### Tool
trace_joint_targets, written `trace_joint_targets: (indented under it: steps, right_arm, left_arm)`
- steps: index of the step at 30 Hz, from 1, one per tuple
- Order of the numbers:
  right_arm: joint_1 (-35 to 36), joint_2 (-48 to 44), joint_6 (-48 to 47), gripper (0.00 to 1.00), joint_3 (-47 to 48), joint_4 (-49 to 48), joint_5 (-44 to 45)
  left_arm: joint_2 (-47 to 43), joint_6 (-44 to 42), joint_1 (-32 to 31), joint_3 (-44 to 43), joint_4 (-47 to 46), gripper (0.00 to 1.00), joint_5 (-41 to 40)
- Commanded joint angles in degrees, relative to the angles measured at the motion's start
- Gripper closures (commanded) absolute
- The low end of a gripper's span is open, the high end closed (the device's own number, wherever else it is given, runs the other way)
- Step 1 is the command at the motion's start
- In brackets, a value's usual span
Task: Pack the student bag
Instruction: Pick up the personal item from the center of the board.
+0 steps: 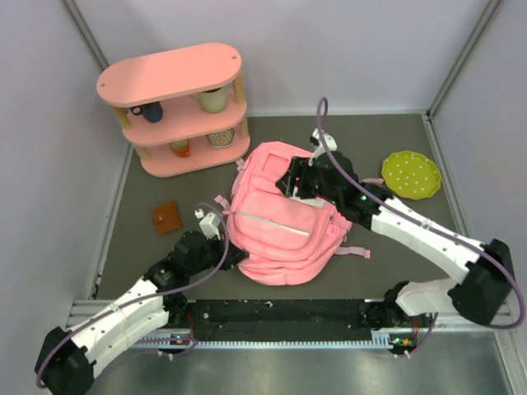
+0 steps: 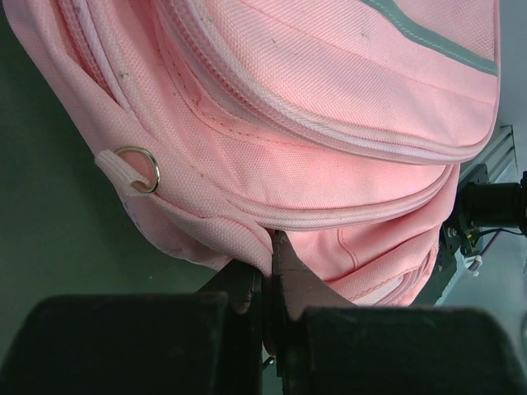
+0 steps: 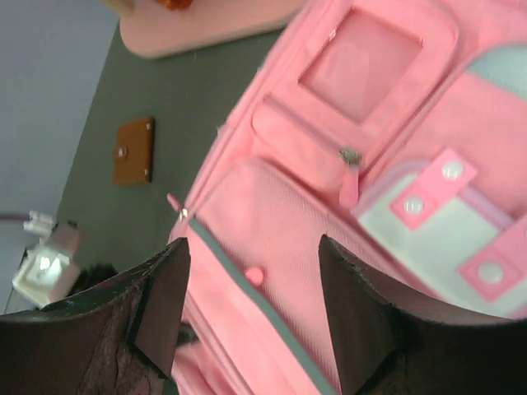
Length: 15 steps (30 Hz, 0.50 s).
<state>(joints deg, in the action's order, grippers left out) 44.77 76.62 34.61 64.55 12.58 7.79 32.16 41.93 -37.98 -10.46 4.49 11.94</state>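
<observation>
The student bag (image 1: 284, 226), a soft pink backpack, lies flat in the middle of the dark table. Its front pockets and white-and-pink patch (image 3: 428, 222) face up. My left gripper (image 1: 233, 257) is at the bag's near left edge, shut, with a fold of pink fabric (image 2: 247, 239) pinched between its fingers. A metal ring on a strap loop (image 2: 140, 169) hangs beside that edge. My right gripper (image 3: 255, 271) hovers over the upper part of the bag (image 3: 288, 214), open, nothing between its fingers. In the top view the right gripper (image 1: 295, 183) is above the bag's upper middle.
A pink oval three-tier shelf (image 1: 169, 78) holding cups stands at the back left. A small brown wallet (image 1: 167, 217) lies on the table left of the bag. A green dotted plate (image 1: 411, 174) lies at the right. Walls close in the table.
</observation>
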Motion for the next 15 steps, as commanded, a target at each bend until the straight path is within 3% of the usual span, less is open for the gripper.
trace_joint_targets:
  steps: [1, 6, 8, 10, 11, 13, 15]
  right_arm:
    - [-0.39, -8.66, 1.76, 0.37, -9.08, 3.76, -5.08]
    - [-0.56, -18.25, 6.34, 0.38, -19.46, 4.91, -1.82]
    - [-0.56, -20.72, 6.70, 0.38, -20.87, 6.92, -0.68]
    - [-0.65, -21.94, 7.14, 0.38, -20.96, 9.81, 0.73]
    - [-0.57, -22.39, 6.79, 0.38, -20.61, 10.18, 0.73]
    - [-0.65, -23.70, 6.61, 0.37, -20.26, 10.71, 0.65]
    - [-0.65, -24.50, 6.96, 0.37, -19.73, 10.80, 0.21]
  left_arm:
    - [3.78, 3.94, -1.66, -2.81, -14.76, 1.00, 2.30]
    - [11.42, 9.48, -5.17, -2.55, -23.02, 1.00, -2.80]
    - [15.45, 9.40, -7.89, -5.34, -22.52, 0.92, -5.78]
    - [16.79, 9.13, -8.69, -7.20, -18.76, 0.74, -7.63]
    - [15.84, 9.13, -8.61, -8.08, -17.25, 0.56, -8.60]
    - [12.68, 8.09, -8.61, -8.61, -10.70, 0.38, -11.40]
    - [5.83, 6.59, -8.61, -10.45, -2.69, 0.01, -15.80]
